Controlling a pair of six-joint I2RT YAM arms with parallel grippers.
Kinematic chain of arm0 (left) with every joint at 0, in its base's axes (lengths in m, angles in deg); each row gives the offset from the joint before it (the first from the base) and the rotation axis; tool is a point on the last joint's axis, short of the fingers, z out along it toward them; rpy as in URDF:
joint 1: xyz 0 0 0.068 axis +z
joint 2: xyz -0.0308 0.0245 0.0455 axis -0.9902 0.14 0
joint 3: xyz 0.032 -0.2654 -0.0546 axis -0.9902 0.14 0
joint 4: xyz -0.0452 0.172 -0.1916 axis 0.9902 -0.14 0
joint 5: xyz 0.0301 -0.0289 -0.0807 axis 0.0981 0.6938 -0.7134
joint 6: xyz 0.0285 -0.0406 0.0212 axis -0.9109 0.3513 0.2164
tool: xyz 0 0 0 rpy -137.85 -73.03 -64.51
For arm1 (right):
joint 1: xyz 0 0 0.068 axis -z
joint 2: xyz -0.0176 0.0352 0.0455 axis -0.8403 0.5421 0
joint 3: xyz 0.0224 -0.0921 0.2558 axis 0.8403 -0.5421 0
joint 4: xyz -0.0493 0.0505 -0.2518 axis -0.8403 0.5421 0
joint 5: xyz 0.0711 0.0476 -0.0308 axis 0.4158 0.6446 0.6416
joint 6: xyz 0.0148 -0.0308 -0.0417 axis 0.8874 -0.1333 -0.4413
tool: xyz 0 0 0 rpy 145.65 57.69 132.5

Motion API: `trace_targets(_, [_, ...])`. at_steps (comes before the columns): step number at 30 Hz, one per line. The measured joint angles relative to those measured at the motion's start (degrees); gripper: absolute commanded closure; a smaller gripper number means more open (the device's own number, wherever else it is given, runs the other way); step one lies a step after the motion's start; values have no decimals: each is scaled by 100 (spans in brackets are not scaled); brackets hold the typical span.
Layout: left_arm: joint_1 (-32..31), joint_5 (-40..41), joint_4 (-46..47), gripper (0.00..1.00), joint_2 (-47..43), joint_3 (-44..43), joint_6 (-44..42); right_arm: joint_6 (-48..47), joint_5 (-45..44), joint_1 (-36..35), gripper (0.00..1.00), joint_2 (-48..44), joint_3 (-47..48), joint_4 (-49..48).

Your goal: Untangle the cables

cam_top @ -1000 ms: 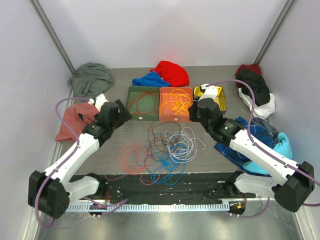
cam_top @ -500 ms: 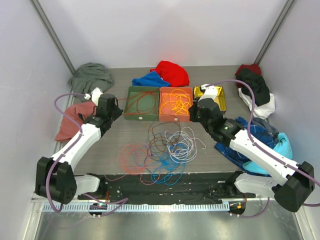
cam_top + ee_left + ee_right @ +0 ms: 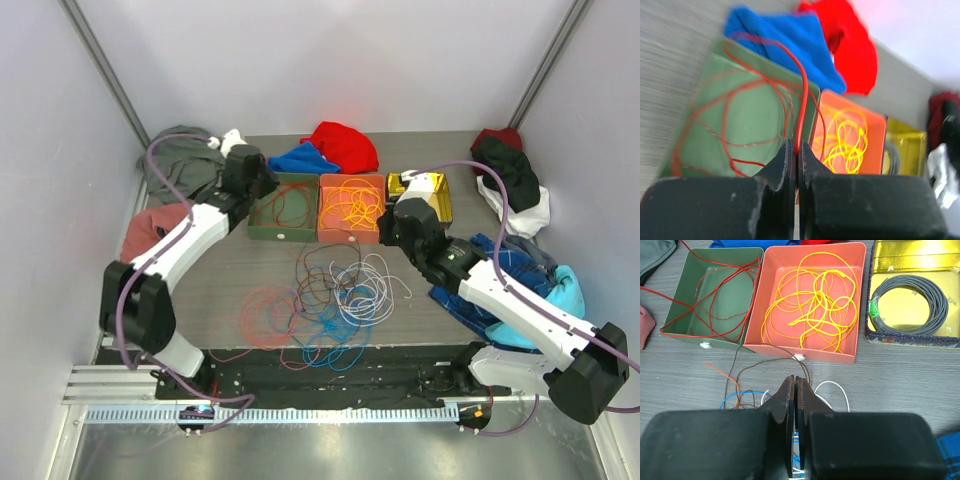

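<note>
A loose tangle of brown, white, blue and orange cables (image 3: pixel 338 295) lies on the table in front of the trays. The red cable (image 3: pixel 715 295) sits in the green tray (image 3: pixel 268 232), and one strand rises from it. My left gripper (image 3: pixel 268 184) hangs over that tray's far left corner, shut on the red strand (image 3: pixel 801 100) at its tips (image 3: pixel 797 147). A yellow cable (image 3: pixel 815 305) fills the orange tray (image 3: pixel 805 353). My right gripper (image 3: pixel 795 381) is shut just in front of the orange tray, with a brown cable (image 3: pixel 765 365) looping past its tips and nothing visibly held.
A yellow tray (image 3: pixel 880 337) at the right holds a grey coil (image 3: pixel 907 297). Blue (image 3: pixel 300 158) and red (image 3: pixel 345 145) cloths lie behind the trays, a grey cloth (image 3: pixel 180 155) and a pink one (image 3: pixel 150 232) at the left, and more clothes (image 3: pixel 520 270) at the right.
My left gripper was open beside the green tray's left edge. It has shut on the red cable and swung to the tray's far left corner. The right arm has not moved.
</note>
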Motion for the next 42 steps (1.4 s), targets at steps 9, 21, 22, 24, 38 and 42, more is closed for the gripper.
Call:
trace_targets(9, [-321, -380, 4, 100, 1692, -509, -13, -9, -63, 0, 96, 0, 0, 7])
trace_targets(21, [-317, -361, -328, 35, 2028, -874, -382, -24, -94, 0, 95, 0, -4, 7])
trace_targets(22, [-317, -332, -378, 31, 1886, -822, -417, -24, -96, 0, 96, 0, -11, 4])
trace_targets(24, [-317, -264, -520, 22, 1427, -678, -514, -24, -96, 0, 96, 0, -28, 4])
trace_targets(38, [-472, 334, -866, 0, -1812, 518, -916, -4, -70, 0, 74, -149, -109, 9])
trace_targets(42, [-874, 474, -1003, 0, -2828, 1488, -896, -9, 24, 0, 58, -678, -452, -35])
